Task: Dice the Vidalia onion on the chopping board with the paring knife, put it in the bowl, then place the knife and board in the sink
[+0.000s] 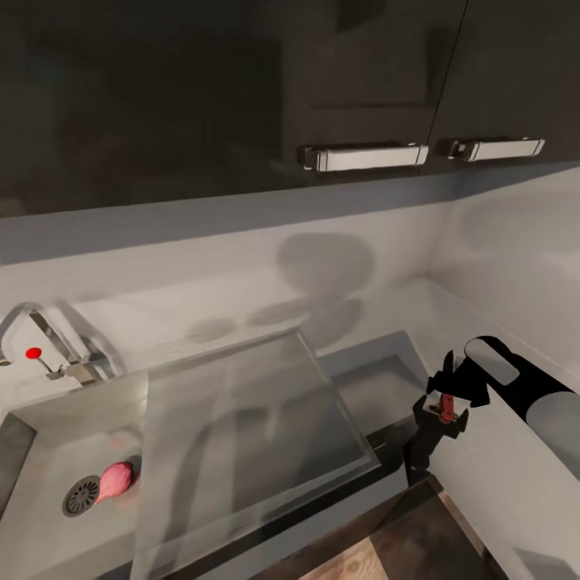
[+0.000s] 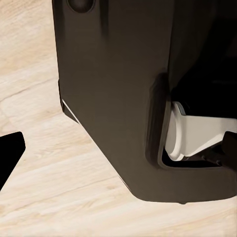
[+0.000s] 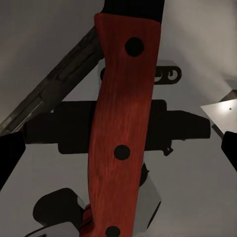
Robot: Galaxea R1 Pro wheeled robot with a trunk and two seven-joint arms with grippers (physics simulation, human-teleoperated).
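Dim, soft render; blurry shadows on countertop (image 1: 515, 266) (overhead light).

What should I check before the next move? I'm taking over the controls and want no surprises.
1. Paring knife clamped in right gripper: not yet.
2. Onion lying in the sink, beside the drain: ok.
3. Nothing between the left gripper fingers: ok.
4. Left gripper open wide enough for the onion: cannot tell.
5. Chopping board located: ok.
6. Bowl located: cannot tell.
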